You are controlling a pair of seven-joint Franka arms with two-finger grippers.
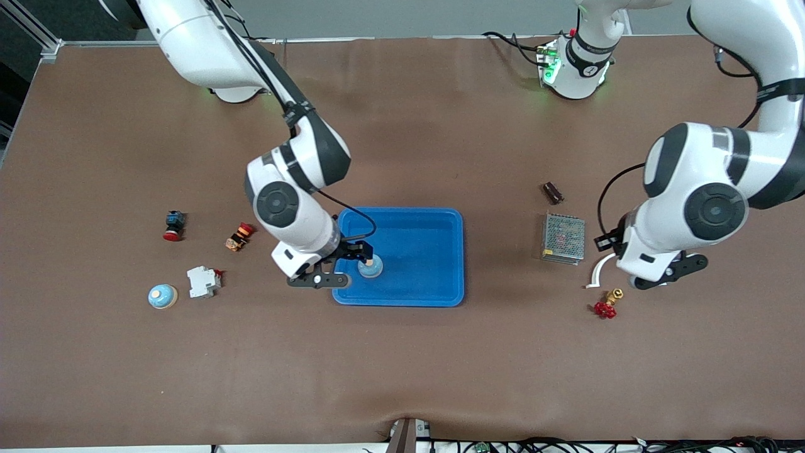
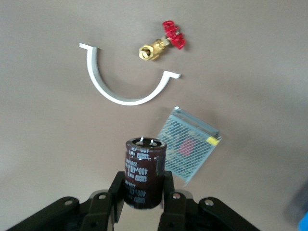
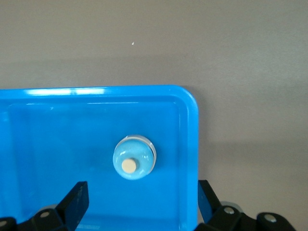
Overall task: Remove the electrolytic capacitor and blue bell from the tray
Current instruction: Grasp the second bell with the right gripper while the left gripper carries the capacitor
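Brown table (image 1: 402, 377) fills the frame. Blue tray (image 1: 427, 251) sits flat on it at mid-frame.

Toward my right arm's end, mid-height:
- black-and-red push button (image 1: 173, 225)
- small red-and-yellow switch (image 1: 239, 236) beside it, nearer the tray
- lower down, white breaker (image 1: 203, 281)
- light blue bell (image 1: 163, 296) just beside the breaker, lowest of the group

Toward my left arm's end:
- small dark capacitor (image 1: 553, 192) lying on its side
- metal mesh power supply (image 1: 563, 238) just below it
- white curved bracket (image 1: 597, 272) lower still
- red-handled brass valve (image 1: 607, 306) near the bracket, lowest

All are apart from the tray.
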